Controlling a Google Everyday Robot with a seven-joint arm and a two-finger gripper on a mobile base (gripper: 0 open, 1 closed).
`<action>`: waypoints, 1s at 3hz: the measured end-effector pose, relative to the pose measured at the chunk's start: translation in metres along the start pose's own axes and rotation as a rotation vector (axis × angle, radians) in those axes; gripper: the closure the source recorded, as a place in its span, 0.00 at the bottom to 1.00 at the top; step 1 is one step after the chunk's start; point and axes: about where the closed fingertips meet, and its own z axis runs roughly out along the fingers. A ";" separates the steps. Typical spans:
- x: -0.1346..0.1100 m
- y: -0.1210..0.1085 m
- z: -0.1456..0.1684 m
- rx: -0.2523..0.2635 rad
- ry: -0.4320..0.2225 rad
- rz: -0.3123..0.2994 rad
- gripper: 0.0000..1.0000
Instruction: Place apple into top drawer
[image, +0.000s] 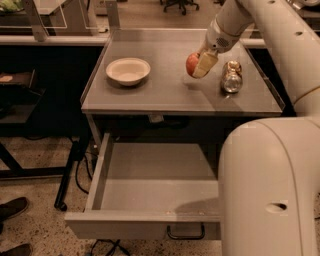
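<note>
We note the grey metal table (165, 97) with raised rims along its back and sides. On it, left of centre, sits a shallow white round bowl (128, 71), and near the right edge stands a shiny silver-brown metal can (231, 77). The two-finger gripper (198, 66) hangs over the table top between them, just left of the can and apart from it. Its cream-coloured fingers (206, 64) are closed around the small round red apple (191, 63), one finger lying across the apple's right side. We can tell that the fruit is held above the surface. A faint shadow lies on the metal beneath it. The wide shallow grey top drawer (150, 172) under the table top is pulled fully out towards the camera, and its small dark curved handle (186, 234) shows at the lower edge of the front panel. The bulky white robot arm (272, 185) fills the right foreground and covers the drawer's right end. The floor (37, 232) is pale speckled stone. Left of the table we see a dark bench frame with a black caster (60, 205) and loose cables (80, 172). Dark shoes (12, 208) show at the bottom left corner, and an office chair base (178, 4) stands in the background.
</note>
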 end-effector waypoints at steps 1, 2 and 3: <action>0.009 0.011 -0.022 0.049 -0.035 0.027 1.00; 0.014 0.031 -0.003 0.010 -0.022 0.030 1.00; 0.011 0.031 -0.019 0.006 -0.049 0.024 1.00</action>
